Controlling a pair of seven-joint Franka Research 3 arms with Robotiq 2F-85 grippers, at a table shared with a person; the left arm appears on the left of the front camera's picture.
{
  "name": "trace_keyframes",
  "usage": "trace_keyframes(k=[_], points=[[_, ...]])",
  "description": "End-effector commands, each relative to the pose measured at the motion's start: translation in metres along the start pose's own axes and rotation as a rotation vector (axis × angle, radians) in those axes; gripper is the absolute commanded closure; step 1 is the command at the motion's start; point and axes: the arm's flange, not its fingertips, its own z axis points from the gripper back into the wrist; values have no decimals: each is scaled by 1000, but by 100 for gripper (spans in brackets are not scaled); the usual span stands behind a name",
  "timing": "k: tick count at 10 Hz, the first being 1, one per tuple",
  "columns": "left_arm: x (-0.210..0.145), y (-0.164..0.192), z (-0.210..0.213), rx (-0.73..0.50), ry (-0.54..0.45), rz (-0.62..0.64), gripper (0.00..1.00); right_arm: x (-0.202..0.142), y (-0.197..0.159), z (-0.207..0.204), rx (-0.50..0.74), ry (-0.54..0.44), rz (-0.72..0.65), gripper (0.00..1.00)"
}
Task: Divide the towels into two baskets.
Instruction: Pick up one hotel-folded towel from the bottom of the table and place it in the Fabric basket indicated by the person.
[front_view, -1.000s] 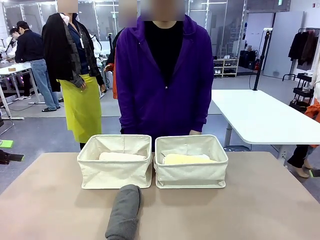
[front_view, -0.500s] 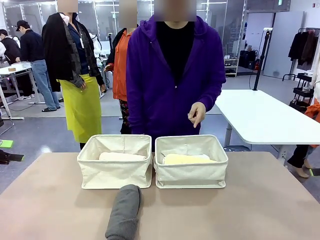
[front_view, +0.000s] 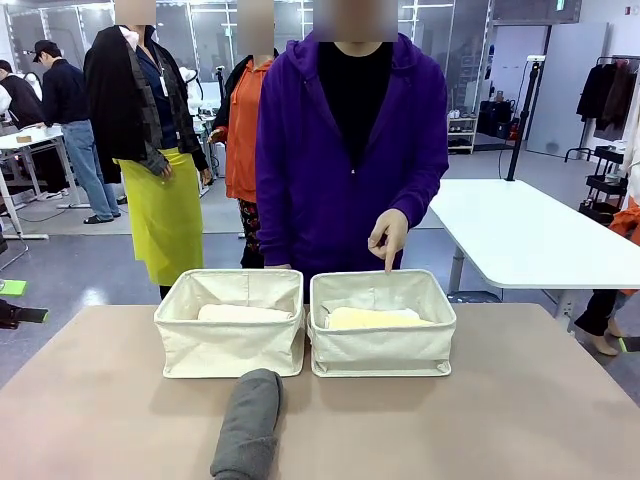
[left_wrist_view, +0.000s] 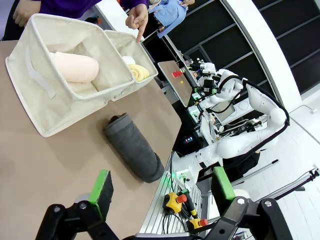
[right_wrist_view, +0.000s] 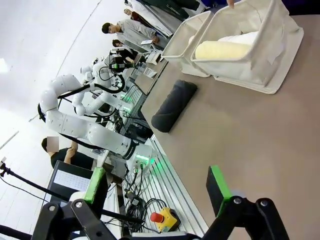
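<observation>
Two cream baskets stand side by side near the far edge of the counter (front_view: 560, 400), walls touching: the left basket (front_view: 230, 345) holds a pale pink towel (left_wrist_view: 75, 67), and the right basket (front_view: 382, 345) holds a pale yellow towel (front_view: 365, 318) with what looks like a white towel (right_wrist_view: 239, 38) behind it. One dark grey towel (front_view: 247, 425) lies loose on the counter, just in front of the left basket and running toward the near edge, its far end close to the basket's front wall. The person's hand (front_view: 388, 235) hangs over the right basket's far rim, index finger pointing down into it. The left gripper (left_wrist_view: 160, 192) hovers above the near part of the counter with its fingers spread wide and nothing between them; the right gripper (right_wrist_view: 157, 187) is likewise fully open and empty, well off to the grey roll's other side. By the look of things, the grey towel is the only piece left to place. It should be light, soft and squashy, so a firm pinch across the middle of the roll, fingers straddling its width, seems the best hold; taking it near an end risks the roll sagging or starting to unwind. The terry surface should give the green pads good friction, so slipping is unlikely. The baskets' soft walls may buckle if bumped, so lowering it in from above looks wise.
</observation>
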Motion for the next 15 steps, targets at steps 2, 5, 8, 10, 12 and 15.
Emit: trace_keyframes(k=[2, 5, 8, 10, 12, 15], points=[[1, -6, 2, 2, 0, 18, 0, 1, 6, 0, 0, 5, -11, 0], [1, -6, 2, 2, 0, 18, 0, 1, 6, 0, 0, 5, -11, 0], [10, -2, -28, -18, 66, 23, 0, 1, 6, 0, 0, 5, -11, 0], [19, 0, -88, 97, 165, 226, 0, 1, 6, 0, 0, 5, -11, 0], [12, -3, -138, 180, 190, 307, 0, 1, 6, 0, 0, 5, -11, 0], [-9, -11, -216, 371, 215, 332, 0, 1, 6, 0, 0, 5, -11, 0]])
